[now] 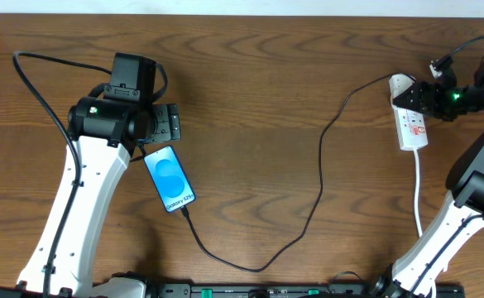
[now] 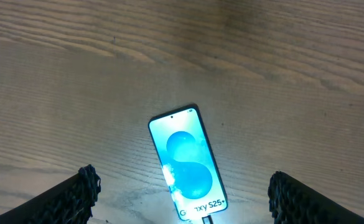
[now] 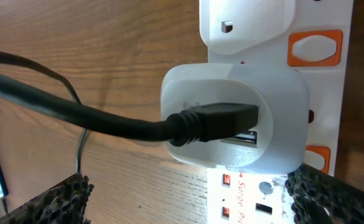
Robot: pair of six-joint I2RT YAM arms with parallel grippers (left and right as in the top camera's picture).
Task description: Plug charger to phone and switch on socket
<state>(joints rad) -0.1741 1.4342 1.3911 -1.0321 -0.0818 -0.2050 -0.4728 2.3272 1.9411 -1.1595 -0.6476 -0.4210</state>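
Right up close, the charger (image 3: 213,121) has its black plug pushed into a white adapter (image 3: 188,99) on the socket (image 3: 338,87). The right tool (image 3: 191,198) hangs spread wide over it, holding nothing. An orange rocker switch (image 3: 315,48) sits just beside the adapter.

Across the bench (image 1: 266,83) the phone (image 1: 170,179) lies flat and lit blue, and the thin cable seems to run into its lower end. The left tool (image 2: 185,190) hovers over it, released and empty.

I'd say the switch is what's left. It looks small and stiff, so one fingertip should press its raised end. The strip is light plastic and may skate on the smooth wood, so push straight down. The cable is limp and gives nothing to push against. The phone is slick glass and is best taken by its long edges.
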